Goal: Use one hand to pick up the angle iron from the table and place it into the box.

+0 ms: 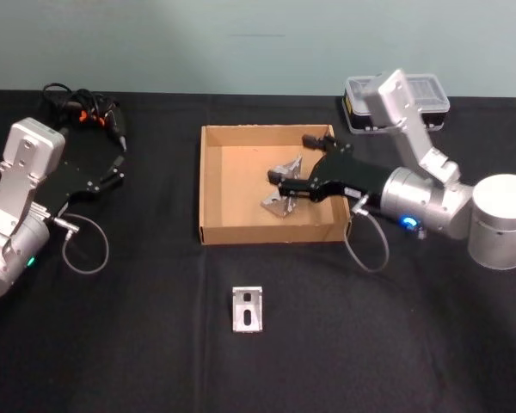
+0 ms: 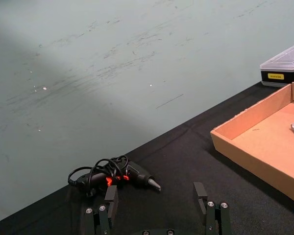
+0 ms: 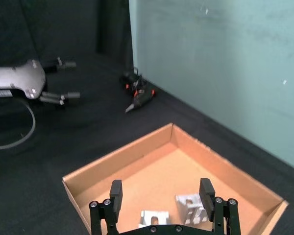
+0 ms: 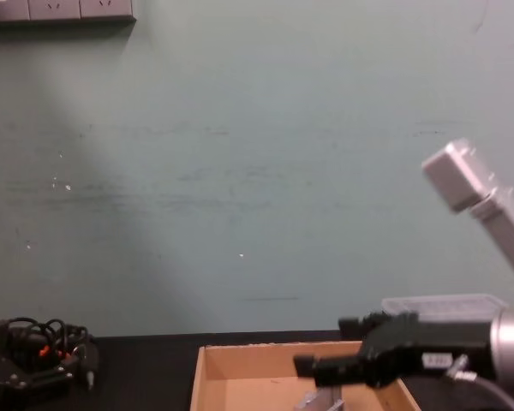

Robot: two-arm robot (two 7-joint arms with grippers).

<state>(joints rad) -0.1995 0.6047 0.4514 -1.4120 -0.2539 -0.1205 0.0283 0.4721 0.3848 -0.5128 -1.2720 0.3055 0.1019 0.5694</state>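
One silver angle iron (image 1: 248, 309) lies on the black table (image 1: 155, 327), in front of the box. The box (image 1: 271, 234) is a shallow tan cardboard tray at the centre. Two more angle irons (image 3: 154, 218) (image 3: 191, 208) lie on its floor. My right gripper (image 1: 291, 159) hovers over the box's right half, open, with nothing between its fingers (image 3: 116, 190). In the chest view the right gripper (image 4: 327, 347) sits just above the box rim (image 4: 265, 353). My left gripper (image 1: 120, 159) rests parked at the far left, open and empty.
A black tool with coiled cable (image 1: 82, 107) lies at the back left, close to the left gripper (image 2: 156, 194). A small black case with a clear lid (image 1: 396, 103) stands behind the box on the right. A wall runs along the table's far edge.
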